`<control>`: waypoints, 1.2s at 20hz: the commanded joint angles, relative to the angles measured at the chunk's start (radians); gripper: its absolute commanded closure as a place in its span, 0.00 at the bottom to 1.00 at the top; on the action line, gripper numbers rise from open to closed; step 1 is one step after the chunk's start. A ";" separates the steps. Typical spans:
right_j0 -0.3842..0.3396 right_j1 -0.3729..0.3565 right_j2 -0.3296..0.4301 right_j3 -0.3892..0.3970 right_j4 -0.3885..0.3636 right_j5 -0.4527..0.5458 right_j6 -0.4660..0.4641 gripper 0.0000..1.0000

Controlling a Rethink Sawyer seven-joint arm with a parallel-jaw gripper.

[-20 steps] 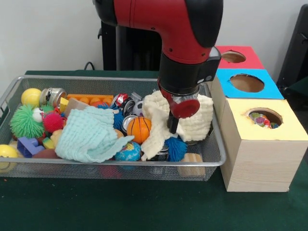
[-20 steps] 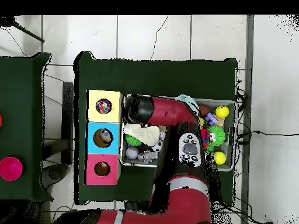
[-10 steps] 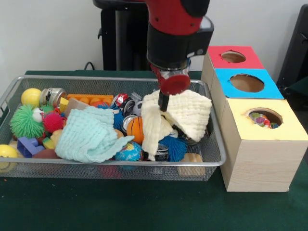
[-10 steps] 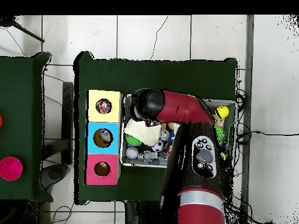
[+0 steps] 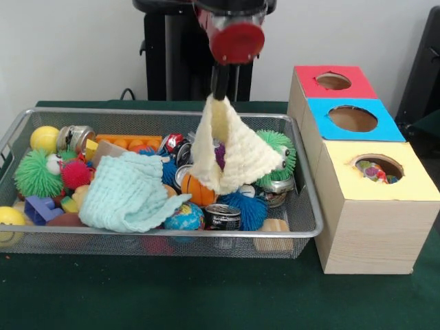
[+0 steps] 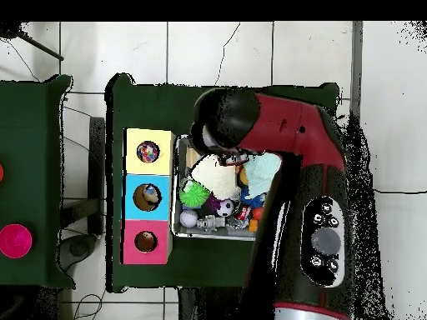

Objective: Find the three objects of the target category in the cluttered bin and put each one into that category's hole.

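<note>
While gripper (image 5: 220, 84) pinches cream cloth (image 5: 230, 151), it dangles above bin (image 5: 311, 206).

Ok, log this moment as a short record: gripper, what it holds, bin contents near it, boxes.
gripper: shut on the cream cloth, raised above the bin
cream cloth: hanging from the gripper, lower edge at the clutter
wire bin: holds mint cloth, small basketball, green spiky ball, a can
boxes: yellow box nearest, with items in its hole; blue box in the middle; red box farthest
</note>
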 commanded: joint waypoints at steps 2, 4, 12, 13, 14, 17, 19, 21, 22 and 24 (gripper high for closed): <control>-0.020 -0.071 0.077 -0.243 -0.051 0.299 -0.196 1.00; -0.031 -0.076 0.091 -0.292 -0.041 0.365 -0.207 1.00; -0.088 -0.058 0.149 -0.550 -0.023 0.707 -0.255 1.00; -0.098 -0.062 0.159 -0.568 -0.015 0.740 -0.252 1.00; -0.108 -0.065 0.168 -0.584 -0.007 0.769 -0.251 1.00; -0.130 -0.088 0.173 -0.585 -0.013 0.786 -0.272 1.00; -0.138 -0.116 0.165 -0.544 -0.017 0.754 -0.285 1.00; -0.144 -0.143 0.154 -0.485 -0.020 0.704 -0.295 1.00; -0.142 -0.161 0.149 -0.448 -0.017 0.678 -0.295 1.00; -0.137 -0.178 0.143 -0.386 -0.018 0.621 -0.294 1.00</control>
